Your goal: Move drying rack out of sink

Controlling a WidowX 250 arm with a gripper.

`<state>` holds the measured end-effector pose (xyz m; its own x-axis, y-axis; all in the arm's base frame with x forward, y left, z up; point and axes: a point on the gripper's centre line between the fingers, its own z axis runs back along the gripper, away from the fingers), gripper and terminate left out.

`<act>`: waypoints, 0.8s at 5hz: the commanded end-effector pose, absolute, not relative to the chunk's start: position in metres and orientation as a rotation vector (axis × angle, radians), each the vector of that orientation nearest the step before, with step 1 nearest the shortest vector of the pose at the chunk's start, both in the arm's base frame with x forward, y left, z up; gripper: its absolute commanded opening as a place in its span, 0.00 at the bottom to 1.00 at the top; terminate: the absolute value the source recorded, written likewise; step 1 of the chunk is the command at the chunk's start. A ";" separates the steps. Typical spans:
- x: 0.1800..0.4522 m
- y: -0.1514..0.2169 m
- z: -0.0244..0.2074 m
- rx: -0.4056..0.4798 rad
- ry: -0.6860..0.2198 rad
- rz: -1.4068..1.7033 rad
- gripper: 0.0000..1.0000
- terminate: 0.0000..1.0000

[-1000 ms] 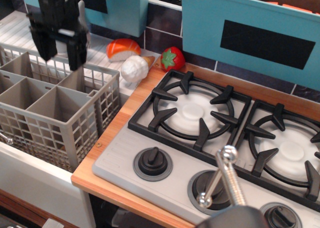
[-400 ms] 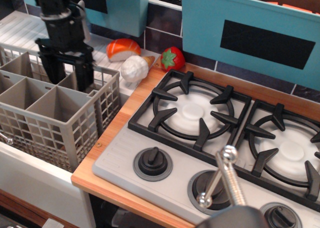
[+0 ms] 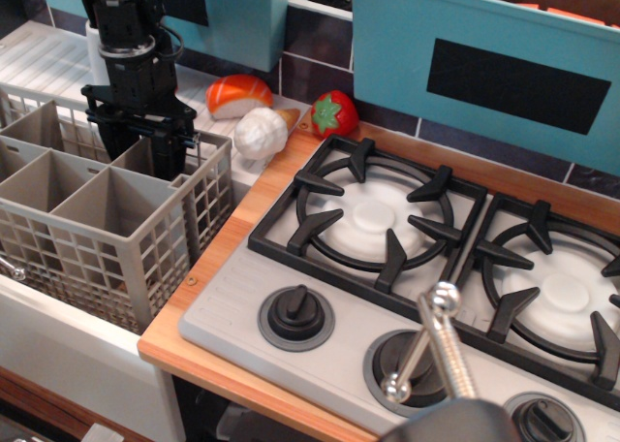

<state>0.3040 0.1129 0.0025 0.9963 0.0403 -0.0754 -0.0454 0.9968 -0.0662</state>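
sitting in the sink [image 3: 58, 49], the drying rack [image 3: 102, 214] fills the left of my view, its grey lattice walls and square compartments below and to the left of my gripper [image 3: 143, 156]. i have the gripper pointing straight down with its black fingers [image 3: 167, 156] spread apart, dipped into the rack's back corner compartment at the lattice wall; whether they touch the wall i cannot tell. just right of the gripper lie a white toy ice cream cone, an orange sushi piece [image 3: 238, 93] and a strawberry [image 3: 333, 113]. further right and nearer to me is the grey stove top [image 3: 407, 238] with black grates.
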 end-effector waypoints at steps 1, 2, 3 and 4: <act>0.306 0.112 0.007 -0.059 0.028 0.077 0.00 0.00; 0.307 0.113 0.011 -0.065 0.026 0.082 0.00 0.00; 0.312 0.116 0.028 -0.082 -0.010 0.084 0.00 0.00; 0.319 0.119 0.070 -0.127 -0.009 0.066 0.00 0.00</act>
